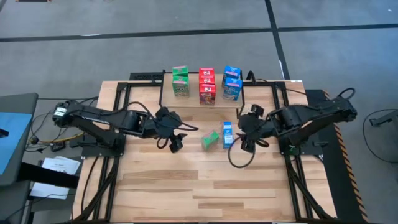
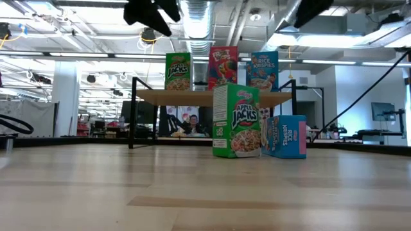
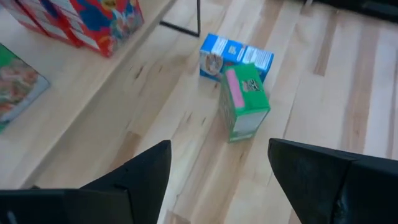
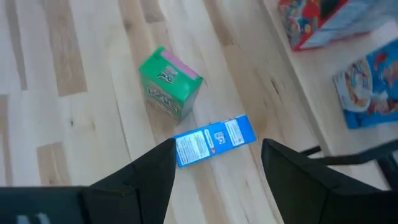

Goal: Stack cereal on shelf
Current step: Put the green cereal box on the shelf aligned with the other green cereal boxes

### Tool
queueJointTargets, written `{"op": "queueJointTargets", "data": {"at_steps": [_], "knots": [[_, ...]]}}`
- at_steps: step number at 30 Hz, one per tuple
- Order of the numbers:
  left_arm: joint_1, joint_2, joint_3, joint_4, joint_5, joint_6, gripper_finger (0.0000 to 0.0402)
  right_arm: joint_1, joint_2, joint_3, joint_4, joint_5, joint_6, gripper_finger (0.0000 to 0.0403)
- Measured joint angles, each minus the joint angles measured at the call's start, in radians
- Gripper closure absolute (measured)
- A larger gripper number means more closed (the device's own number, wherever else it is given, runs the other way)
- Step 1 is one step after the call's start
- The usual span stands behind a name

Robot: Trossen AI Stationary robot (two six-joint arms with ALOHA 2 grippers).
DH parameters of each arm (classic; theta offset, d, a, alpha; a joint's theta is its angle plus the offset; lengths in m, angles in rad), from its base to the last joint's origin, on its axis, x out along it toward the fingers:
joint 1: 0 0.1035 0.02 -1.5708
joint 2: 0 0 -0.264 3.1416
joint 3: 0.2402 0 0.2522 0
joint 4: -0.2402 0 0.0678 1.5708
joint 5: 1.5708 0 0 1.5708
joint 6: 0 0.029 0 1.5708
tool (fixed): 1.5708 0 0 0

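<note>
My left gripper (image 1: 176, 142) hangs released and empty above the tabletop (image 1: 186, 186); a green cereal box (image 1: 210, 139) stands ahead of its fingers (image 3: 134, 180). My right gripper (image 1: 247, 142) is also spread and empty, with a blue cereal box (image 1: 227, 134) just beyond its fingertips, near the green one. Seven other boxes sit on the shelf (image 1: 217, 99), farther off.

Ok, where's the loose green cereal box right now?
In the high view the green box stands on the tabletop in front of the shelf, between the two arms, just left of the loose blue box.
</note>
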Motion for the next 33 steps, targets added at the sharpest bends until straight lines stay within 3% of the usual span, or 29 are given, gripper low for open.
{"op": "queueJointTargets", "data": {"at_steps": [11, 26, 33], "knots": [[-0.003, 0.168, 0.001, 0.138, 0.001, 0.029, 0.0146, 0.097, -0.073, -0.136, 0.033, 0.063, 0.172, 0.0143], [-0.005, 0.255, 0.001, 0.205, 0.01, -0.018, 0.0146, 0.181, -0.057, -0.138, 0.033, 0.144, 0.237, 0.0142], [0.01, 0.255, 0.001, 0.205, 0.139, 0.057, 0.0144, 0.199, -0.057, -0.138, 0.032, 0.175, 0.238, 0.0142]]}}
